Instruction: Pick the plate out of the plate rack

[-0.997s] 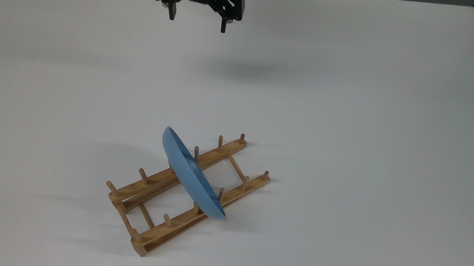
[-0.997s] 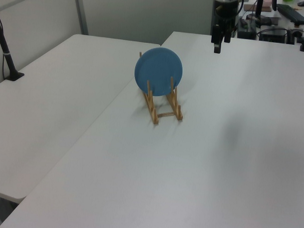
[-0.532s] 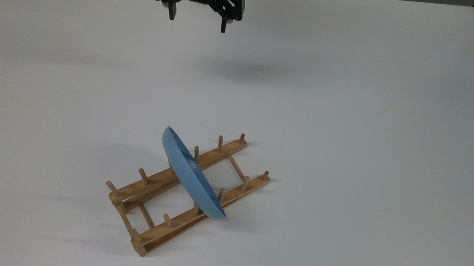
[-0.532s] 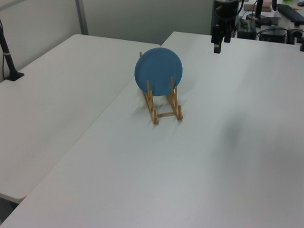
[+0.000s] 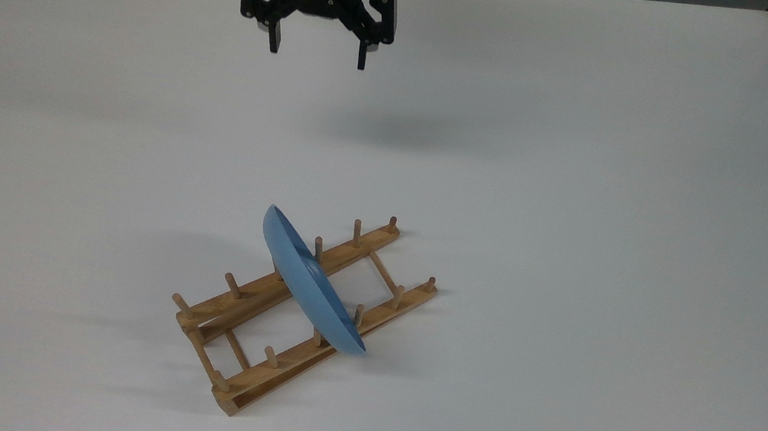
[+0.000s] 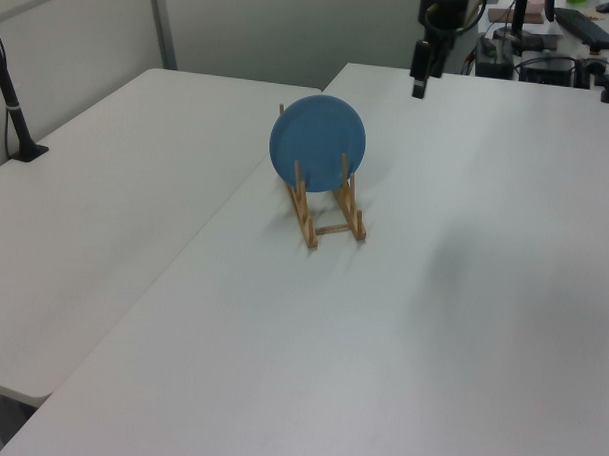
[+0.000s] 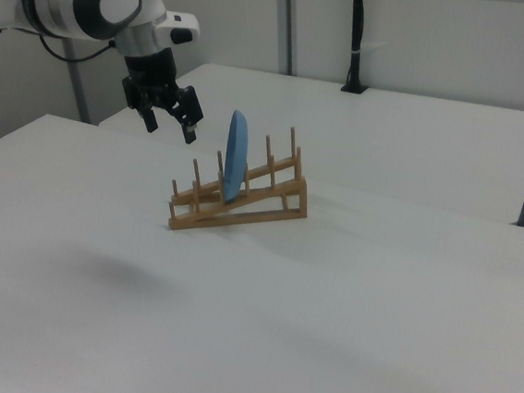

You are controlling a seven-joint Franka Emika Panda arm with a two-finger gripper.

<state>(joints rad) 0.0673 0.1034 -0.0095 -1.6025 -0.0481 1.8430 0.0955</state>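
The blue plate (image 5: 311,287) stands on edge between the pegs of the light-brown wooden plate rack (image 5: 255,327), near the middle of the rack. It shows as a round disc (image 6: 318,141) in the left view and edge-on (image 7: 234,168) in the right view. My gripper (image 5: 316,58) hangs open high above the table, far from the plate toward the top view's upper edge, with nothing between its fingers. In the right view the gripper (image 7: 168,128) is left of the rack (image 7: 243,204) and a little above it.
The rack (image 6: 327,211) sits on a white table (image 5: 574,194). A second white table (image 6: 96,181) adjoins at the left view's left. A black pole (image 7: 355,38) stands at the back in the right view. Desk clutter (image 6: 551,37) lies behind the arm.
My gripper has moved a little toward the rack, downward in the top view and leftward in the left view. Plate and rack have stayed put.
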